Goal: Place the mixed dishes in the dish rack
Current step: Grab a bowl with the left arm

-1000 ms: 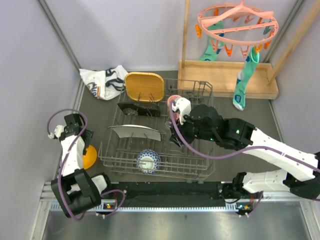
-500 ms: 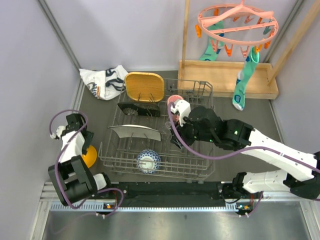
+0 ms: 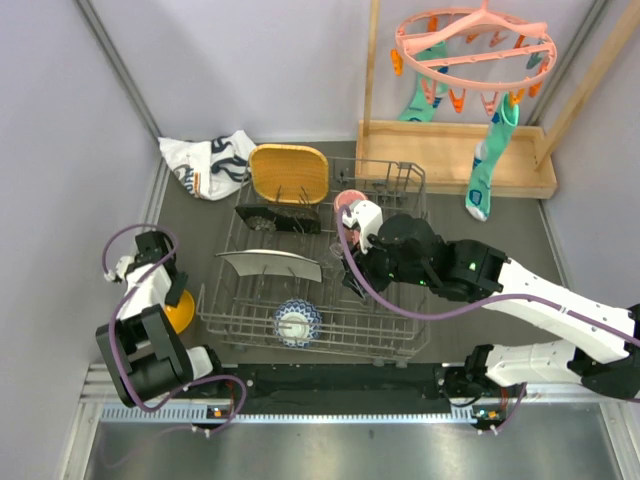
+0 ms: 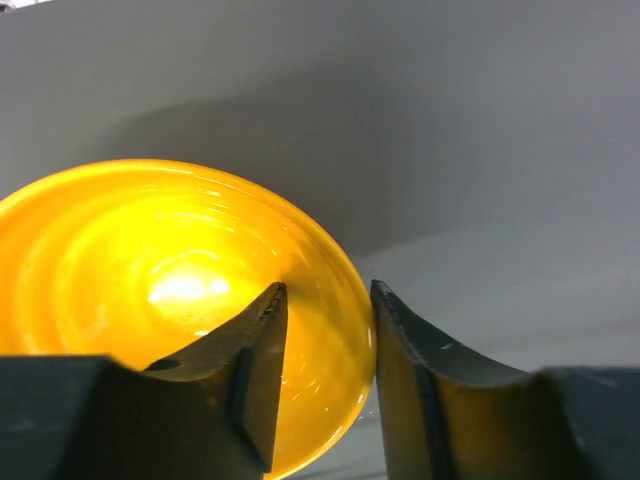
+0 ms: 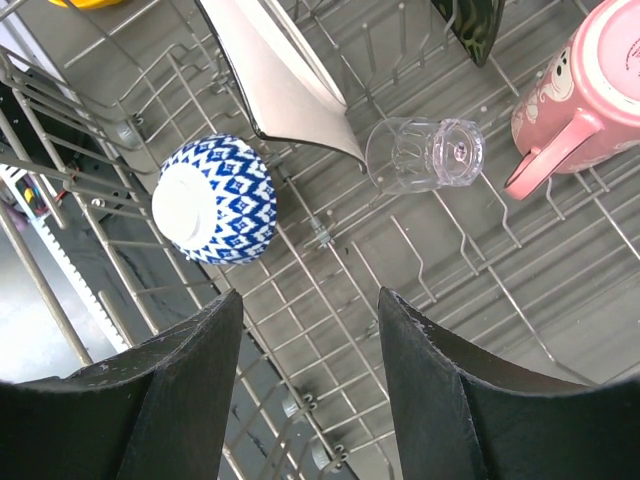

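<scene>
Dish rack (image 3: 235, 312) with patterned bowl (image 5: 215, 198), clear glass (image 5: 425, 153), pink cup (image 5: 585, 75)

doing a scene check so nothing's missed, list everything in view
dish rack: 1, grey, centre
yellow plate: 1, yellow, rack's far-left end
black floral plate: 1, black, rack's far row
pale plate: 1, pale, rack's middle
pink cup: 1, pink, in rack
clear glass: 1, clear, sideways in rack
blue-white bowl: 1, blue-white, inverted in rack
orange bowl: 1, orange, left of rack
white cloth: 1, black-printed white, far left
socks: 2, teal, on hanger
peg hanger: 1, pink, far right
wooden tray: 1, light wood, far right
left end effector: 1, black, astride orange bowl's rim
right end effector: 1, black, open above rack
</scene>
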You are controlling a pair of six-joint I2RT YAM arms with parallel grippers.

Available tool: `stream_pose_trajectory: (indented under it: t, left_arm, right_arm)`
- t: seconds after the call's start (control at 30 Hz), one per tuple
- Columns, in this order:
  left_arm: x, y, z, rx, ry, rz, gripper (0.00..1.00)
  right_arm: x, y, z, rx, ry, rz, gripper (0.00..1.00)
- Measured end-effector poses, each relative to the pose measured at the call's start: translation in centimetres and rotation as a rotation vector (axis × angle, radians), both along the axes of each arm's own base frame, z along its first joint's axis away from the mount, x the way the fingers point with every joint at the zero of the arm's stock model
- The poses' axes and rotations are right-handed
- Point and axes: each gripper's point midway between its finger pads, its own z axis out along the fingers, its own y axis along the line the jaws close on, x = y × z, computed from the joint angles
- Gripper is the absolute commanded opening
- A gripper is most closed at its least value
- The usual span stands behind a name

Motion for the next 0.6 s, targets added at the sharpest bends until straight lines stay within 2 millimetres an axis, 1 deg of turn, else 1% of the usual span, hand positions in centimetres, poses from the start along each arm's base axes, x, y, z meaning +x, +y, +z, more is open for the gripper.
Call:
stream_pose_trajectory:
  t: [0.07, 0.1, 0.17, 0.2, 0.27, 0.4, 0.6]
  left_arm:
    - [-0.1, 0.0, -0.1, 0.001, 0.003, -0.002, 0.36]
    - [0.0, 0.1, -0.1, 0.007, 0.000, -0.004, 0.31]
    - [0.0, 0.3, 0.2, 0.021, -0.003, -0.008, 0.26]
    - [0.0, 0.5, 0.4, 0.031, -0.005, -0.007, 0.21]
    - [0.1, 0.6, 0.6, 0.038, -0.010, -0.005, 0.17]
    - [0.1, 0.6, 0.6, 0.039, -0.011, -0.005, 0.00]
    - [-0.1, 0.5, 1.0, 0.040, -0.017, -0.005, 0.00]
  right_arm:
    - [0.0, 0.0, 0.0, 0.001, -0.001, -0.002, 0.56]
    - [0.1, 0.0, 0.0, 0.000, -0.002, -0.003, 0.56]
    - [0.1, -0.1, -0.1, -0.001, -0.003, -0.004, 0.57]
    - [0.1, -0.1, -0.1, -0.001, -0.003, -0.005, 0.57]
    - [0.1, -0.1, -0.2, -0.003, -0.003, -0.005, 0.57]
    - [0.1, -0.2, -0.2, -0.004, -0.005, -0.009, 0.57]
    - [0.2, -0.3, -0.3, -0.006, -0.008, -0.014, 0.57]
